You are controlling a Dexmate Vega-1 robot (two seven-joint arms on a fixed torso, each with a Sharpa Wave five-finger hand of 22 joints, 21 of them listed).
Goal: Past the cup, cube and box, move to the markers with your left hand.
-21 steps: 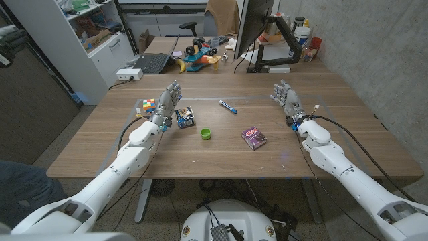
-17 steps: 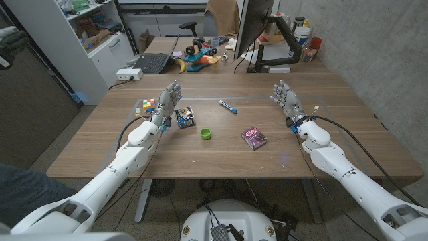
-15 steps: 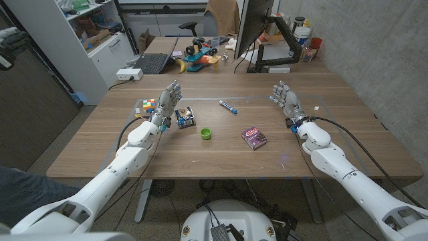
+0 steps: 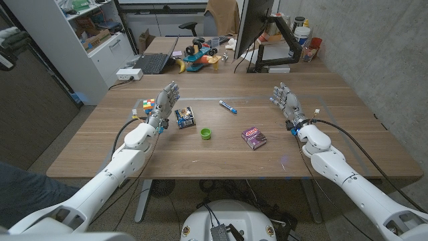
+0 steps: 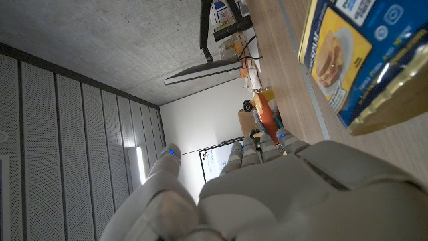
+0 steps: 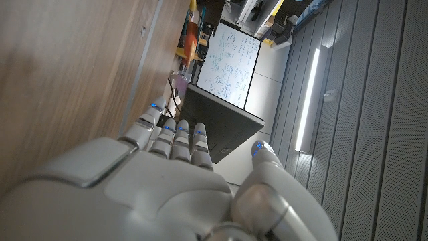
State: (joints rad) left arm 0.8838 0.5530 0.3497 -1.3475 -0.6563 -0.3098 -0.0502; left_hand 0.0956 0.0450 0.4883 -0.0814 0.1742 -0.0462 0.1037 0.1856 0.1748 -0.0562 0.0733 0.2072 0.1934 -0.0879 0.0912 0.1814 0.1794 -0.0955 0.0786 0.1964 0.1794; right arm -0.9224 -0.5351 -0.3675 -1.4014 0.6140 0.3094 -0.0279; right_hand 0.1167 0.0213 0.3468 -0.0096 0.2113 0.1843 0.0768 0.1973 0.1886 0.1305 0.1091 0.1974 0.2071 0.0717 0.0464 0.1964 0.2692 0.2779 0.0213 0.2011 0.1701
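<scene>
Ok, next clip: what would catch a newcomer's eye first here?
Two white robot hands raised open over the wooden table, the left robot hand near the colourful cube, the right robot hand opposite. Between them lie a blue box, a green cup, a blue marker and a purple packet.

The right hand (image 6: 180,181) is seen from the palm side, white-shelled, fingers (image 6: 175,137) extended close together with small blue marks near the tips, thumb (image 6: 267,161) standing apart. It holds nothing. The wooden table (image 6: 73,73) runs alongside the hand, a straight seam crossing its surface. Beyond the fingertips stands a dark monitor (image 6: 224,120). A whiteboard with writing (image 6: 231,67), a grey slatted wall (image 6: 374,100) and a strip light (image 6: 309,100) lie behind.
</scene>
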